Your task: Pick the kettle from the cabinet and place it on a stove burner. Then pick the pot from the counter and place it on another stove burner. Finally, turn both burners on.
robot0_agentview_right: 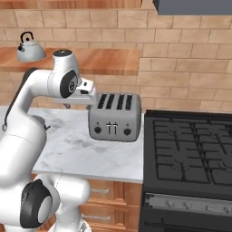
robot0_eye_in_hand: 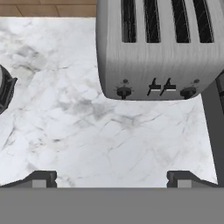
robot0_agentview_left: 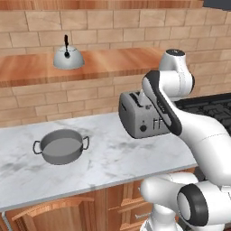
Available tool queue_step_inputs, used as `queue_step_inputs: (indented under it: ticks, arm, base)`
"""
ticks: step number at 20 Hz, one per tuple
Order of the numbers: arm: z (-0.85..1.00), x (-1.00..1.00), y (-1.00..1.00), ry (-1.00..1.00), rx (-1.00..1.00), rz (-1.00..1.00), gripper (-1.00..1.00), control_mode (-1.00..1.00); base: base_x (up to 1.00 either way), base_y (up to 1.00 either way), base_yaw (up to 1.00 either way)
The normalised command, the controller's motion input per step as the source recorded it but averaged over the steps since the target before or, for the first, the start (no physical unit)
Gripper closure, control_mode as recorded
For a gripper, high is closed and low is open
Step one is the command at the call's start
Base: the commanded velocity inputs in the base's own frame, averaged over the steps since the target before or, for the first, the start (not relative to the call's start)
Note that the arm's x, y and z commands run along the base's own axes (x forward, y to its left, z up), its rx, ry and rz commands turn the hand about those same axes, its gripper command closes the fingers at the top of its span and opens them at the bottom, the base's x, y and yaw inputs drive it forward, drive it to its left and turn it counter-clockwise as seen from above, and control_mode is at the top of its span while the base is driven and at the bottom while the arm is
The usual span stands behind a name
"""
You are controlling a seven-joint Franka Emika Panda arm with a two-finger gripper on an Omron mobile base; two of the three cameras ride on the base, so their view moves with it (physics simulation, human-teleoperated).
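On the reddish-brown wooden shelf in the left base view sits the squat silver kettle, untouched. Right base view: it stands up left. Hand view: gripper jaws apart above the white marble counter; rise and approach the arched handle squarely.

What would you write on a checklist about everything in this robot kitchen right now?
Surface: white marble counter, bare in front of the toaster.
Job's things: kettle upright on the wooden shelf; pot on the counter, left of the toaster, looks empty; stove burners with nothing on them.
Clutter: grey four-slot toaster on the counter beside the cooktop.
Grippers: gripper open, holding nothing, over the counter in front of the toaster.
Cables: nothing seen.
Surroundings: tan brick wall, wooden cabinet fronts below the counter.
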Motion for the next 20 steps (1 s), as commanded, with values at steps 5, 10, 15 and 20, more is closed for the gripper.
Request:
queue_step_inputs:
  ticks: [5,10,15,20]
  arm:
    - [0.0,0.0,0.0,0.0,0.0,0.0,-1.0,1.0]
    - [0.0,0.0,0.0,0.0,0.0,0.0,-1.0,1.0]
    - [0.0,0.0,0.0,0.0,0.0,0.0,-1.0,1.0]
    - [0.0,0.0,0.0,0.0,0.0,0.0,-1.0,-1.0]
  base:
    - [0.12,0.0,-0.08]
    - [0.0,0.0,-0.11]
    - [0.05,0.0,-0.03]
    - [0.01,0.0,0.0]
